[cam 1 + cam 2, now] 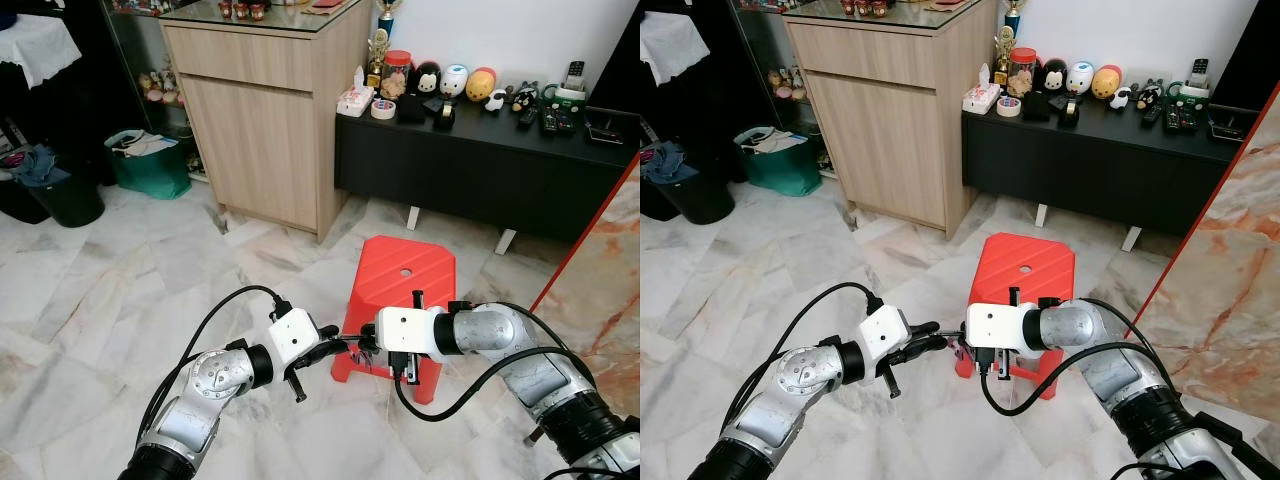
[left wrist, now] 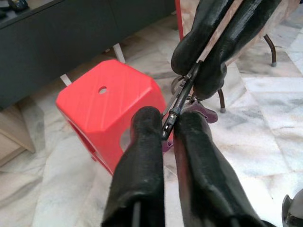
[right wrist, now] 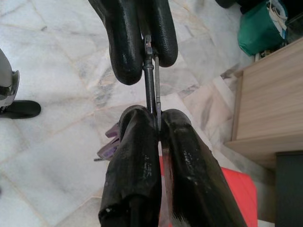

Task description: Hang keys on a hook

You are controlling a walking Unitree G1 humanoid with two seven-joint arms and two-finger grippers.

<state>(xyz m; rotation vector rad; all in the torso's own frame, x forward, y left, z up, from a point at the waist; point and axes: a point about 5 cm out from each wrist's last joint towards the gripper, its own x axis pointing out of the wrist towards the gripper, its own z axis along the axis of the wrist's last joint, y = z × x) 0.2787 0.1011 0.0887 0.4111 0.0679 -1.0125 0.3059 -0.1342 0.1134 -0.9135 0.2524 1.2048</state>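
Black-fingered tools, two, meeting tip to tip above marble floor (image 1: 120, 290): left tool (image 2: 168, 124) and right tool (image 3: 157, 120) both pinched tight on one set of keys (image 2: 182, 94). Behind, one red stool (image 1: 405, 270). Further back, one wooden cabinet (image 1: 260, 130).

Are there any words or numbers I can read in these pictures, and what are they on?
No text can be read anywhere.
Tissue box on the black cabinet: print too small to read.
Jar: label too blurred.
Remote controls: buttons too small.
Red stool: no writing.
Both tools, left and right, pinch the keys: no marks legible.
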